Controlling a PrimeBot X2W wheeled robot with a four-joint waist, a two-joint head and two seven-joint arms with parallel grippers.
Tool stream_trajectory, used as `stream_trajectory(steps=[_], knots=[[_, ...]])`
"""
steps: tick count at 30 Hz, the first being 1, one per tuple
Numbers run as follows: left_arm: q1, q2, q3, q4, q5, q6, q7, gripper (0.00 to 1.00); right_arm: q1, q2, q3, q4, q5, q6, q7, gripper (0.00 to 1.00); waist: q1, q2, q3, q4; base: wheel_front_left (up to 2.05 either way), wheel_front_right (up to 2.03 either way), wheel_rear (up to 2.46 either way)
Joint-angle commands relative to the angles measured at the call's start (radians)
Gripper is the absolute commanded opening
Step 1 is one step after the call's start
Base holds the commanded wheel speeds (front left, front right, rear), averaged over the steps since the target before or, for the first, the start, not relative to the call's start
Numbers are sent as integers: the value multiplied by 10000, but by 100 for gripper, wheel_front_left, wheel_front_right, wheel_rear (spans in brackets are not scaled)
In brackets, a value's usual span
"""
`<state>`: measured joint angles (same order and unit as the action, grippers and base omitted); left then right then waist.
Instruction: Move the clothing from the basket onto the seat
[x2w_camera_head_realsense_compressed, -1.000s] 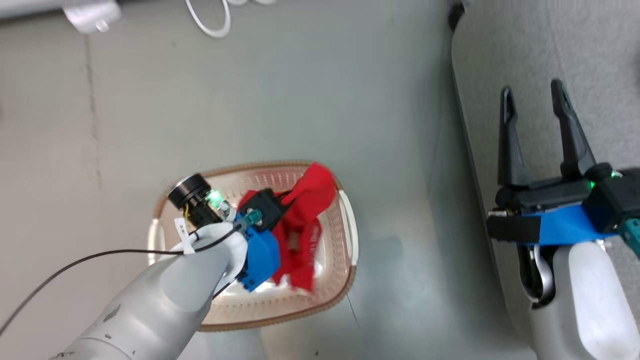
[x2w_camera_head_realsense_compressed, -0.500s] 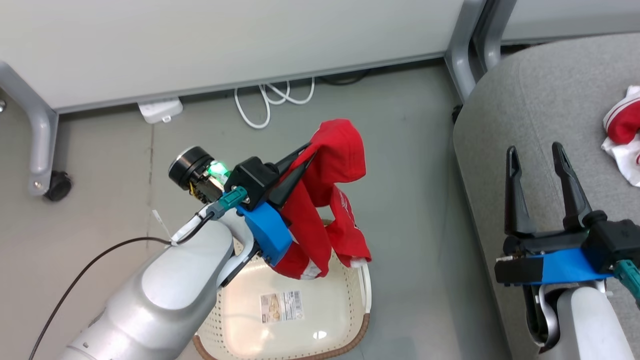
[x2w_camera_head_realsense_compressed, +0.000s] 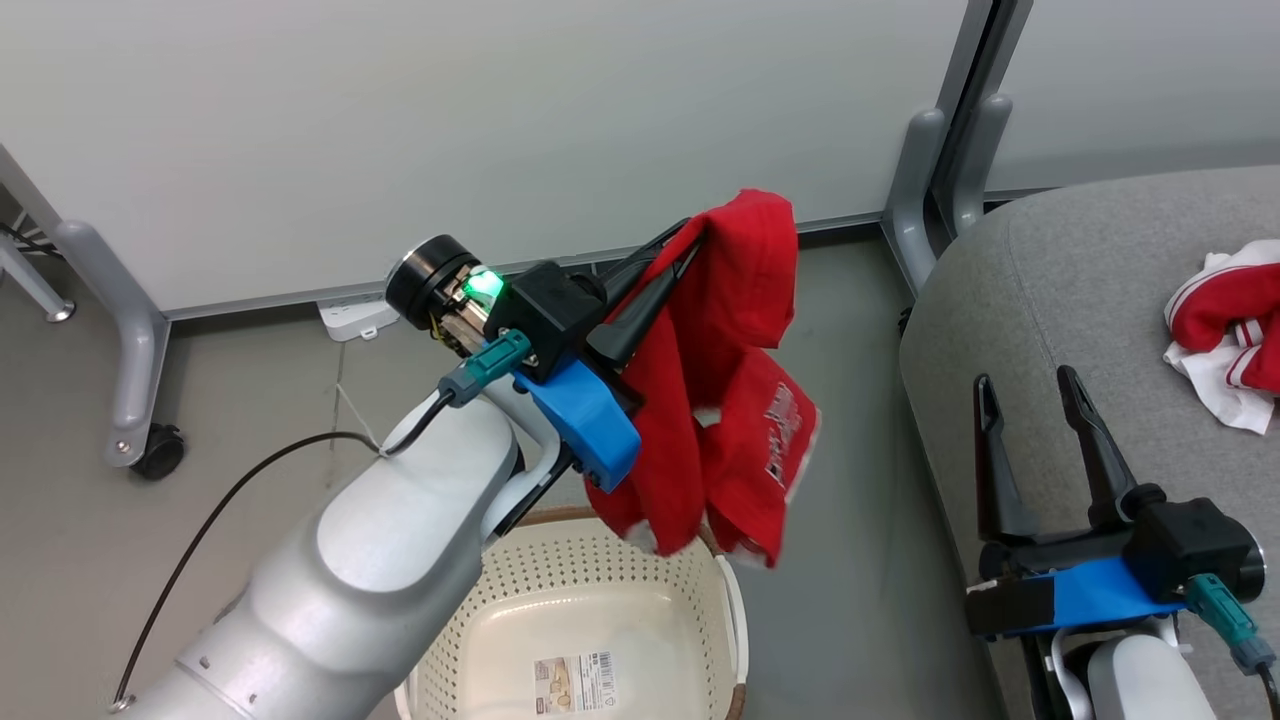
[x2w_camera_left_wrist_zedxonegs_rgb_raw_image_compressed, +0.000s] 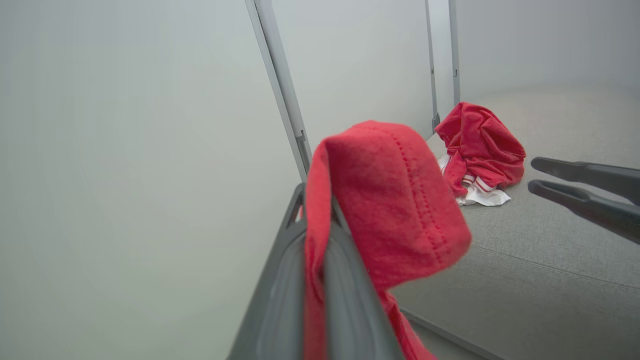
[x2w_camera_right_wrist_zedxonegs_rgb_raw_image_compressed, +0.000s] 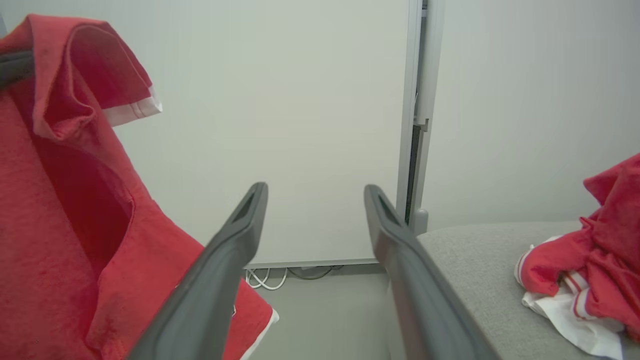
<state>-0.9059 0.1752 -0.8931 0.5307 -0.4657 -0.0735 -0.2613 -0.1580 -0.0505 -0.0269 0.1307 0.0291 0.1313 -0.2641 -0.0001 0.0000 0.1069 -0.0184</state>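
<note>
My left gripper is shut on a red garment that hangs in the air above the far right corner of the cream perforated basket. White lettering shows on the hanging fabric. In the left wrist view the fabric drapes over my shut fingers. A second red and white garment lies crumpled on the grey seat at the right. My right gripper stands open over the seat's near edge, holding nothing. The basket holds just a label sticker.
A white partition wall runs along the back, with a grey leg and caster at the left and a grey post by the seat. A white power strip lies on the floor under the wall.
My left gripper has lifted the red garment out of the basket, up and rightward toward the seat. The head camera has tilted up, bringing the wall and the second garment into view.
</note>
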Motion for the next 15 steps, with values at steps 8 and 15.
stream_trajectory(steps=[8,15], knots=[[-89,-89,-122,19,-83,-44,-2,0,235,5,354,106,-21,-11,-6,100,1,0,-129,24,0,0,0],[-15,-58,-212,-82,-101,-36,-13,0,-73,-63,1189,297,-212,-11,-6,100,1,0,-80,172,0,0,0]])
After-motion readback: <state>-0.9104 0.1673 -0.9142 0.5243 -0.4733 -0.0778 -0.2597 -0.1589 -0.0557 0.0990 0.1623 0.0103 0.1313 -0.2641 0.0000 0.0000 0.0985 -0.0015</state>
